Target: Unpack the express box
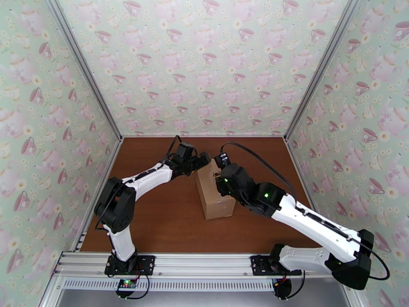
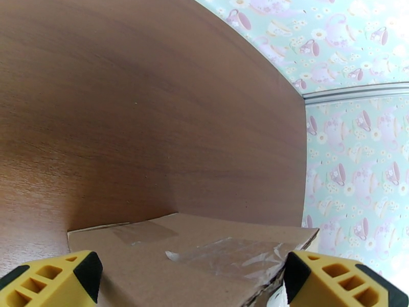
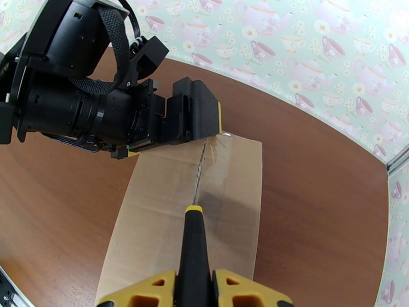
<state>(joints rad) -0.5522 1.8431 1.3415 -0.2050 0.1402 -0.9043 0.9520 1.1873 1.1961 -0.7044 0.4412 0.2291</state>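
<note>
Meanwhile, a blade rests in the top seam of the express box at the middle of the desk.

Seen from the top external camera, the express box (image 1: 219, 205) stands at the middle of the desk (image 1: 158, 221) with its long sides running from the near edge toward the far edge. The left gripper (image 1: 203, 161) is at the box's far end and the right gripper (image 1: 220, 180) is over its top. From the left wrist, the two yellow fingers (image 2: 51, 280) are spread wide, one on each side of the cardboard top, and hold nothing. Crumpled clear tape (image 2: 230, 254) lies between them. From the right wrist, the yellow fingers are clamped on a black-handled cutter (image 3: 194, 241). Its thin blade lies along the seam between the flaps, pointing toward the left gripper.
</note>
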